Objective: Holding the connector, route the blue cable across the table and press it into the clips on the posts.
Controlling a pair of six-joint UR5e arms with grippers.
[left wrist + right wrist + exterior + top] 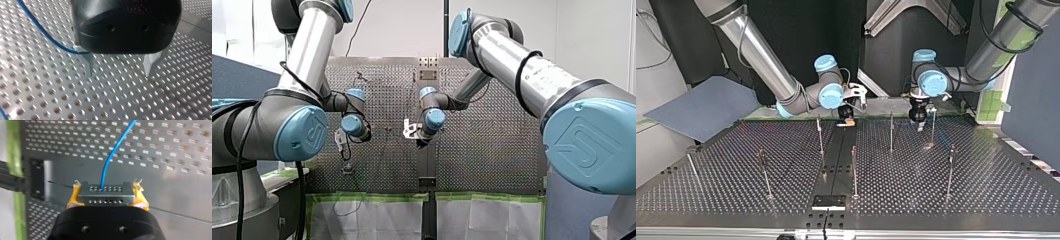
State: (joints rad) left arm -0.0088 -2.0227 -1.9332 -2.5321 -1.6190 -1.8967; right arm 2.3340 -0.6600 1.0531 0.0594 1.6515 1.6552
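Note:
In the right wrist view my right gripper [107,201] is shut with its yellow pads [73,198] on a grey connector [105,195]. The blue cable [112,152] runs out of the connector's top and away over the perforated table. In the top view that gripper [846,119] hangs low at the table's far edge near the middle, with the connector [848,122] in it. My left gripper [120,72] hovers just above the plate with its metal fingers [88,65] open and nothing between them. The blue cable [42,30] passes beside one finger. In the top view my left gripper [918,120] is to the right of the right one.
Several thin posts stand on the perforated table [986,180], among them one [820,135] near my right gripper, one [891,131] between the grippers and one [933,125] beside my left gripper. A black plate [828,201] lies at the near edge. A grey-blue panel [706,107] leans at the left.

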